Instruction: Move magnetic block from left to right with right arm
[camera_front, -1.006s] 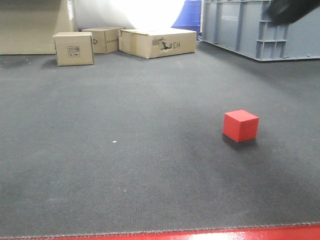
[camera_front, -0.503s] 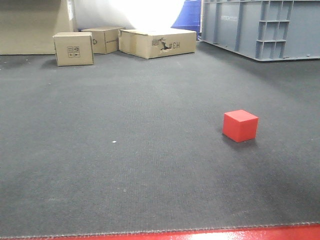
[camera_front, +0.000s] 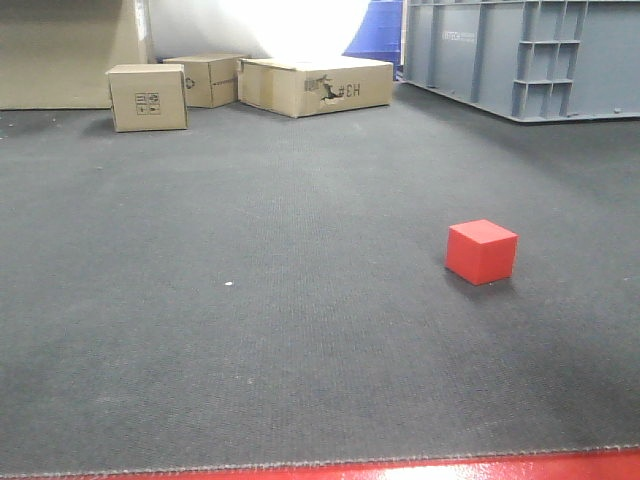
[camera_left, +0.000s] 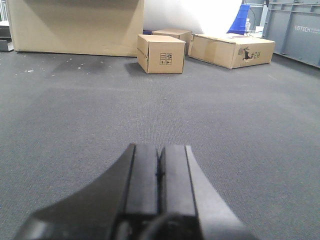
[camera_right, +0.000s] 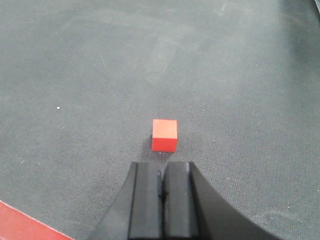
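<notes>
The dark arm that showed at the carpet's (camera_front: 250, 330) far right corner has gone. The red magnetic block (camera_right: 164, 135) sits free, right claw (camera_right: 161, 187) pressed together and empty, above it.

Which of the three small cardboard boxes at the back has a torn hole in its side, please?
The long flat box on the right, torn beside its printed marking; the other two boxes look intact.

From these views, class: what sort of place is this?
Probably a storeroom or lab workspace: dark carpet-like mat, tan cardboard boxes by the wall, and a large grey plastic crate.
</notes>
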